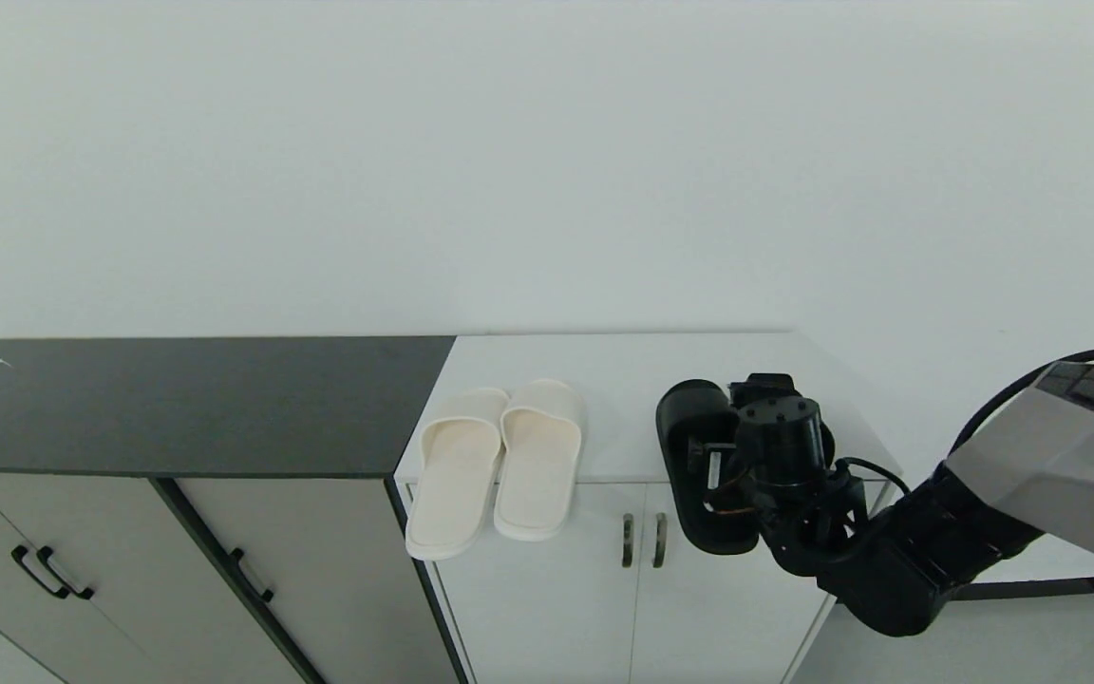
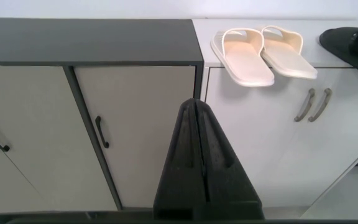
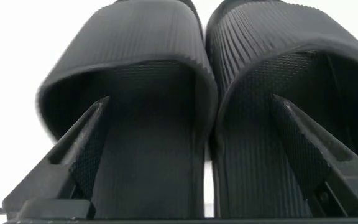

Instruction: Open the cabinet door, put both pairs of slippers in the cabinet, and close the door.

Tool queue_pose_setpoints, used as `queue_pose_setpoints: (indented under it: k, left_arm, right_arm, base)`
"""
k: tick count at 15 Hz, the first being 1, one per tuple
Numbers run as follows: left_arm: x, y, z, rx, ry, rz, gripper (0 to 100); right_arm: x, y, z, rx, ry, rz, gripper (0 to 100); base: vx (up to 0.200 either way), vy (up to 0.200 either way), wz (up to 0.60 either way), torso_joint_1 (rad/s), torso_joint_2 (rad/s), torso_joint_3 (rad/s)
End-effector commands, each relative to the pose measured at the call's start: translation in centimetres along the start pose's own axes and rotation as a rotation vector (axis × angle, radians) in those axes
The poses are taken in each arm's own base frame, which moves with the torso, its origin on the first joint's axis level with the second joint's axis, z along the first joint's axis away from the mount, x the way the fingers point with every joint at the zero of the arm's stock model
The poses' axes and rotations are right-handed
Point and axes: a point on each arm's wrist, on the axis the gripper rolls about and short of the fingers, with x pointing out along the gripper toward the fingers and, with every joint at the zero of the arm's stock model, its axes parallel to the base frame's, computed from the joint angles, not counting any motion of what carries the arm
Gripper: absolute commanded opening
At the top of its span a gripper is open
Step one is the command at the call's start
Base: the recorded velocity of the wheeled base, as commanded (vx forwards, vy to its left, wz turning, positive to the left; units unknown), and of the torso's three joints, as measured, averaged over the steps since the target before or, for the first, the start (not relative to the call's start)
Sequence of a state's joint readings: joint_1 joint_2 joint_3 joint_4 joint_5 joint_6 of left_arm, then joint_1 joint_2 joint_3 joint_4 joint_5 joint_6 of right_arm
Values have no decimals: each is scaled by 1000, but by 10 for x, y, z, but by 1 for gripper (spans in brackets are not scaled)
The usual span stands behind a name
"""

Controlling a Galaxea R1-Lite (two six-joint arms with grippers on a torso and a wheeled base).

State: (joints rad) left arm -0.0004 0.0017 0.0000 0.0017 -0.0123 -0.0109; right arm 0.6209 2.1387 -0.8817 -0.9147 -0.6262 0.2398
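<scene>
A pair of black slippers (image 1: 691,418) lies on the right of the white cabinet's top (image 1: 623,366), heels over the front edge. My right gripper (image 3: 190,99) is open, one finger (image 3: 73,162) above each footbed and the two inner walls between them. In the head view the right gripper (image 1: 713,465) sits low over that pair. A cream pair (image 1: 499,461) lies side by side on the left of the same top. The white cabinet's two doors are closed, handles (image 1: 642,540) together. My left gripper (image 2: 195,104) is shut and empty, in front of the grey cabinet.
A cabinet with a dark top (image 1: 186,399) and grey doors (image 2: 135,130) adjoins the white one on the left. A plain wall stands behind both. Bare white top (image 1: 618,418) separates the two pairs.
</scene>
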Motion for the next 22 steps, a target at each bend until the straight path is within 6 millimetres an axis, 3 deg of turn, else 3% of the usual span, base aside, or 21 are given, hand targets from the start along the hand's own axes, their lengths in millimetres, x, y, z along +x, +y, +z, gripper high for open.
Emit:
queue_pose_setpoints:
  k: [1,5,6,13,15,17,19,22]
  left_arm:
    - [0,0,0,-1,0,0,0]
    - [0,0,0,0,0,0,0]
    - [0,0,0,0,0,0,0]
    - [0,0,0,0,0,0,0]
    - [0,0,0,0,0,0,0]
    - [0,0,0,0,0,0,0]
    - [0,0,0,0,0,-1,0]
    - [0,0,0,-1,0,-1,0]
  right_arm:
    - [11,-1,-4,-4,4,-17,100]
    - [24,-7,14,29,-48,-45,100]
    - [26,-9,17,37,-57,-52,0]
    - [27,-10,17,22,-56,-53,0]
    - [8,-6,32,40,-71,50,0]
    - [-37,-2,50,48,-82,239,0]
    - [-101,-6,64,37,-91,491,0]
    - [-177,-23,63,16,-95,755,0]
  base:
    - [0,0,0,0,0,0]
    - [0,0,0,0,0,0]
    - [0,0,0,0,0,0]
    - [0,0,0,0,0,0]
    - [0,0,0,0,0,0]
    - [0,0,0,0,0,0]
    - [0,0,0,0,0,0]
    - [-133,0,0,2,2,3]
